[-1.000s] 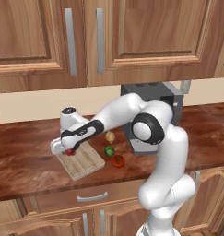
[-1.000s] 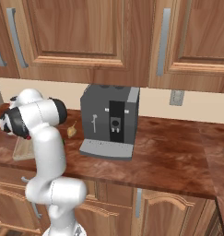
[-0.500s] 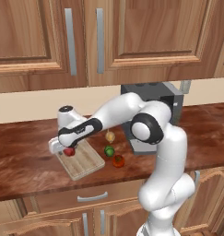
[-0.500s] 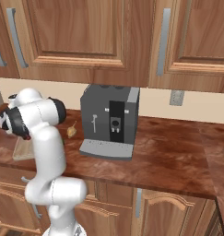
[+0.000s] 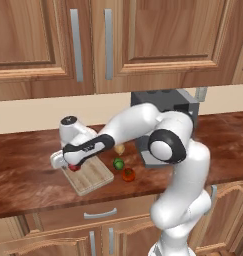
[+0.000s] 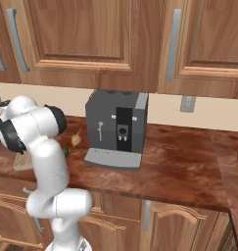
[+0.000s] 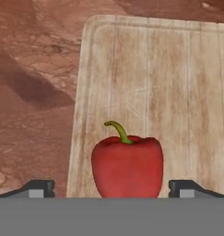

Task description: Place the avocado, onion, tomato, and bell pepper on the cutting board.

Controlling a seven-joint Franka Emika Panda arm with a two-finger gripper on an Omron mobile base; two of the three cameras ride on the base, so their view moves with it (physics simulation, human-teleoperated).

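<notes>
Now red bell pepper (image 7: 127, 167) lies on its side on cutting board (image 7: 178, 83); gripper (image 7: 111, 188) wide, tips clear both sides. Best lift straight up, avoid bumping stem.

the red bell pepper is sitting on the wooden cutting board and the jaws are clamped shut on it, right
Not quite. The red bell pepper with its green stalk does sit on the light-wood cutting board, but the jaws stand open on either side of it, apart from it, as the hand view shows.

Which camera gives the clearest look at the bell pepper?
The hand view: the bell pepper lies on its side on the cutting board, large, stem toward the top of the picture. The left base view shows a small red patch under the hand.
</notes>
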